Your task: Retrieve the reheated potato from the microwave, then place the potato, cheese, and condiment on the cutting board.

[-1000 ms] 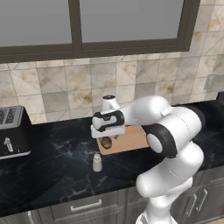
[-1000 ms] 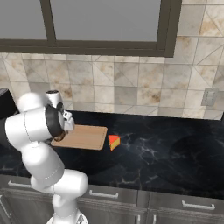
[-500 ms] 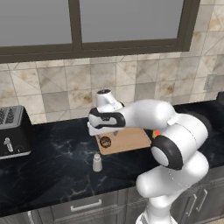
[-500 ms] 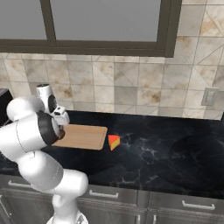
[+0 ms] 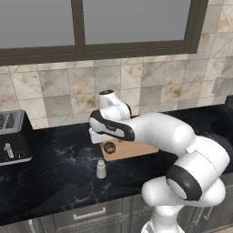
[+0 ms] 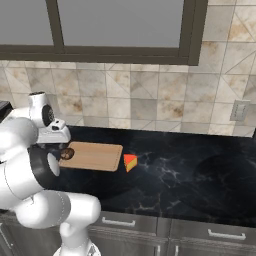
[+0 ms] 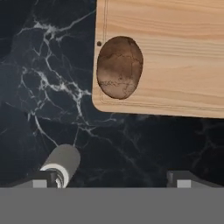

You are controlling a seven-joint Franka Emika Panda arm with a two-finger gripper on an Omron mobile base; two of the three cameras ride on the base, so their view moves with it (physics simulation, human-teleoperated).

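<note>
- Hand view: the gripper (image 7: 112, 178) stands released, holding nothing.
- The potato (image 7: 120, 67) lies ahead of it on the cutting board (image 7: 175, 57) corner.
- The condiment (image 7: 61, 163) stands beside one fingertip on the dark surface (image 7: 43, 87).

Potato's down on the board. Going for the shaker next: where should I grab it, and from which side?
Take the shaker by its tapered body just below the cap, coming straight down from above. It stands upright and alone on the counter, off the cutting board, so the open pincer can straddle it with nothing in the way.
</note>
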